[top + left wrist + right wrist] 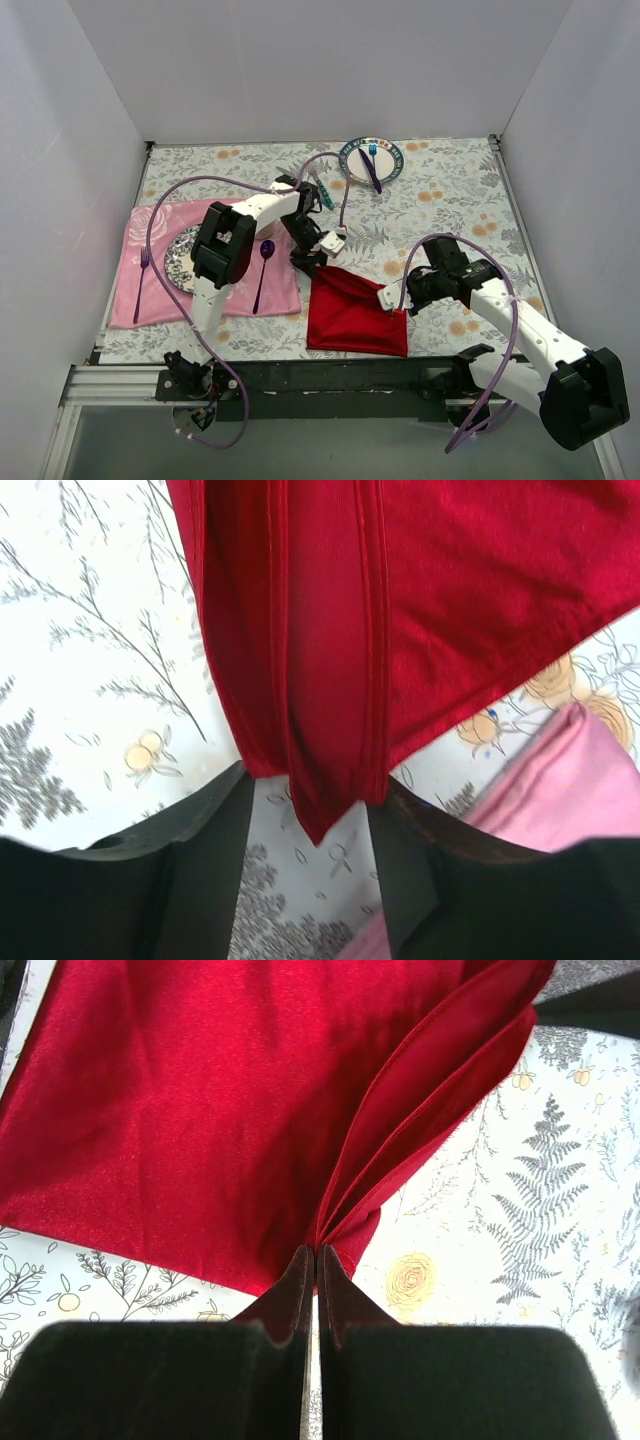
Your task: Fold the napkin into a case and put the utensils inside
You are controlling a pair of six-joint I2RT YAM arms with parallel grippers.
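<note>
The red napkin [355, 315] lies partly folded on the flowered tablecloth, near the front edge. My left gripper [310, 262] is at its far left corner. In the left wrist view, a bunched corner of the napkin [330, 680] hangs between the fingers [205, 860], touching both tips, while the jaws still stand well apart. My right gripper [392, 300] is shut on the napkin's right corner [200, 1110], its fingertips [300, 1290] pressed together on the layered edge. A teal-handled utensil [325, 192] lies behind the left arm, mostly hidden.
A pink placemat [150, 295] at the left carries a patterned plate [178, 262], a purple spoon [262, 270] and a purple fork [143, 280]. A round plate [352, 165] at the back holds a blue fork and purple knife. White walls enclose the table.
</note>
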